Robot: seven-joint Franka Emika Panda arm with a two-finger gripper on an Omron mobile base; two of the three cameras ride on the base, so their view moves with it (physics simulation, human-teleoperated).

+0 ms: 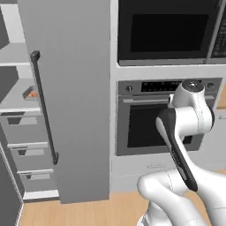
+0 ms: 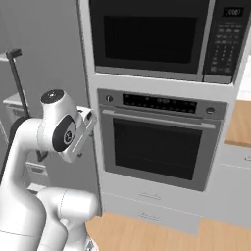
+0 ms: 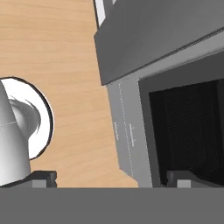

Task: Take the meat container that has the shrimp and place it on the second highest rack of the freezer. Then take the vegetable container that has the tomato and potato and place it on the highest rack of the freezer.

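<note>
With the meat container (image 1: 30,94) and its shrimp (image 1: 32,94) on a freezer (image 1: 66,101) shelf at left frame, my gripper (image 3: 109,178) hangs released, so fetching the vegetable container comes next.

The freezer (image 1: 66,101) is a tall, narrow grey cabinet standing just left of the black-glass wall oven (image 1: 163,117), its right door shut with a long black bar handle (image 1: 44,108) running down it. Inside, left of that door, pale grey shelves sit above stacked drawers. On the lower shelf rests the meat container (image 1: 30,94), a small grey tray holding the orange shrimp (image 1: 32,93).
</note>
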